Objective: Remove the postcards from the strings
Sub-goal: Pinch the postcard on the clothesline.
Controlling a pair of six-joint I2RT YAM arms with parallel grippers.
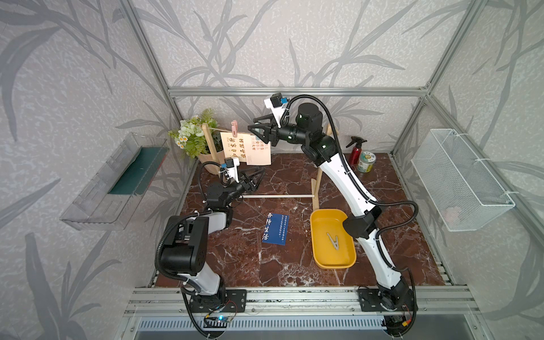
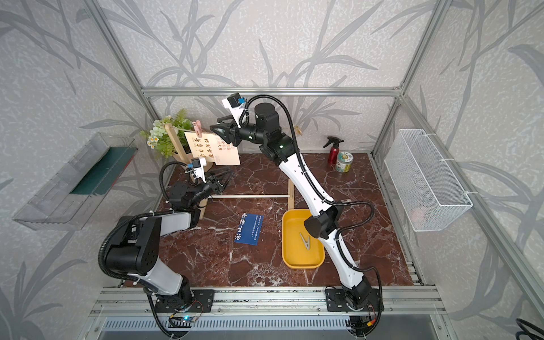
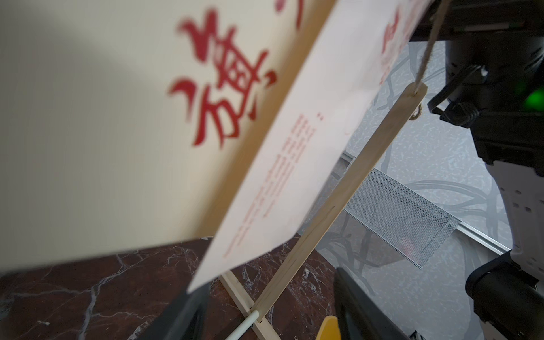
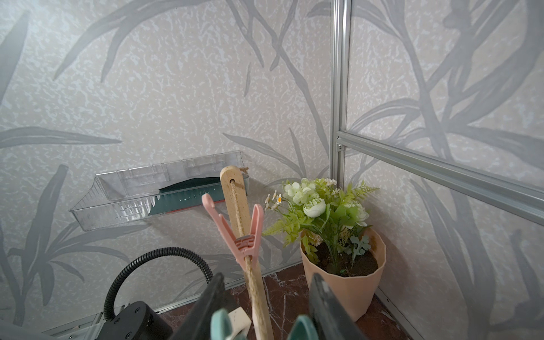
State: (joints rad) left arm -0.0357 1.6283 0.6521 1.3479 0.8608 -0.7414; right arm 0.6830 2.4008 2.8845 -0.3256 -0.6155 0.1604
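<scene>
Near the rear-left corner of the dark red marble surface, a pale pink paper postcard hangs from tan jute string. Its teal plastic clothespeg is gripped by the right end effector; the open left end effector should first be closed on the card.

Robot lab booth: aluminium frame, wallpapered panels, marble tabletop.

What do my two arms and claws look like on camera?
The left arm and right arm have white shell links with black joint housings. Black ribbed cable conduit loops along each. The left claw and right claw are black, with angular triangular fingers, under a white camera bracket with a blue fitting. Small green lights glow on the right arm's joints.
</scene>
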